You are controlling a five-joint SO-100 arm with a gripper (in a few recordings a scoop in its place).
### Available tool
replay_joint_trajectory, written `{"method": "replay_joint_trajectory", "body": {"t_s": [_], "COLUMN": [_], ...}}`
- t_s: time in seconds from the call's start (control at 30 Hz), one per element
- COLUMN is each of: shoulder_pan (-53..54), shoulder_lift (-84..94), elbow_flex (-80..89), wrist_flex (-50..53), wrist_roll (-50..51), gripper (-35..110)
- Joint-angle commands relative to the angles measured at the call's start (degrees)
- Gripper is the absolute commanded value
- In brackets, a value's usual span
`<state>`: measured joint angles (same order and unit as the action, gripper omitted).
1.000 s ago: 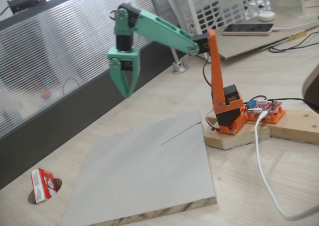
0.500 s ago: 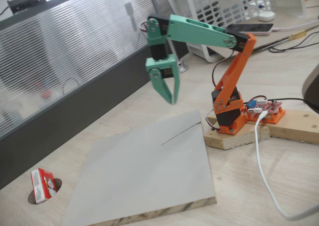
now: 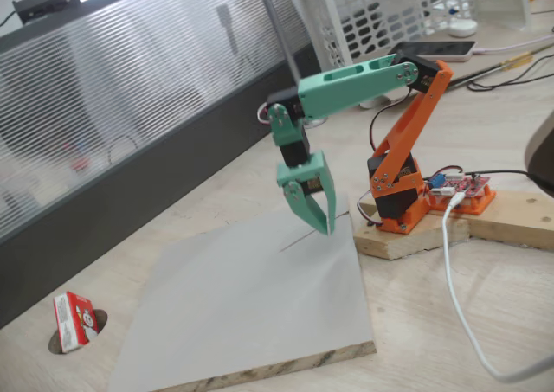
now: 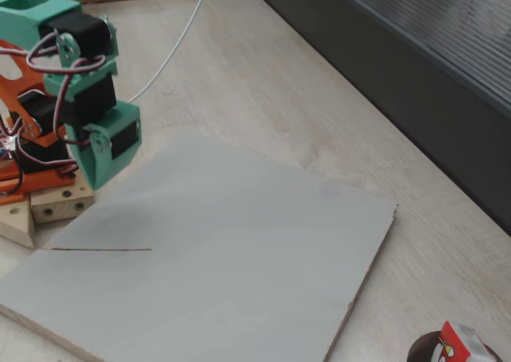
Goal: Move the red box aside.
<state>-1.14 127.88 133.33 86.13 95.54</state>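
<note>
Red box: the red box (image 3: 74,320) stands on edge at about 8 o'clock in a fixed view, half over a round hole (image 3: 78,333) in the table; in the other fixed view it shows at 5 o'clock (image 4: 457,346), cut by the frame edge.
Why there: it sits clear of the board, off its corner, which reads as the "aside" spot; that is a judgement, not a thing seen.
Markings: a white cartoon figure on the red face; no lettering is legible on it.
Board: the grey board (image 3: 251,305) lies flat between box and arm, with a thin dark line (image 3: 310,233) near its far edge, at 12 o'clock of its surface.
Gripper: the gripper (image 3: 321,221) hangs tip-down over the board's far edge, near that line, well apart from the box; its jaws look nearly closed and hold nothing. In the other fixed view its green body (image 4: 108,146) is seen at 9 o'clock with the tips cut off from a clear reading.
Arm pose: folded back toward its own base, with the gripper moving down toward the board.
Base: the orange base (image 3: 398,197) is fixed to a wooden block (image 3: 433,228) at 3 o'clock.
Circuit board: a red circuit board (image 3: 460,187) with wires sits beside it; any print is too small to read.
Cable: a white cable (image 3: 459,305) runs toward 5 o'clock.
</note>
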Motion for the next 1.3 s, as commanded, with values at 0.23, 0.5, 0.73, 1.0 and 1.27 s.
{"method": "replay_joint_trajectory", "body": {"t_s": [0.23,0.5,0.73,1.0,1.27], "shoulder_pan": [-0.1,-0.1,0.0,0.0,-0.1], "shoulder_lift": [2.1,3.6,10.5,11.2,11.3], "elbow_flex": [7.9,7.9,8.3,14.6,14.2], "wrist_flex": [-9.7,-9.0,-9.0,-9.6,-9.7], "wrist_roll": [0.6,0.5,0.5,0.6,0.6], "gripper": [4,4,4,4,4]}}
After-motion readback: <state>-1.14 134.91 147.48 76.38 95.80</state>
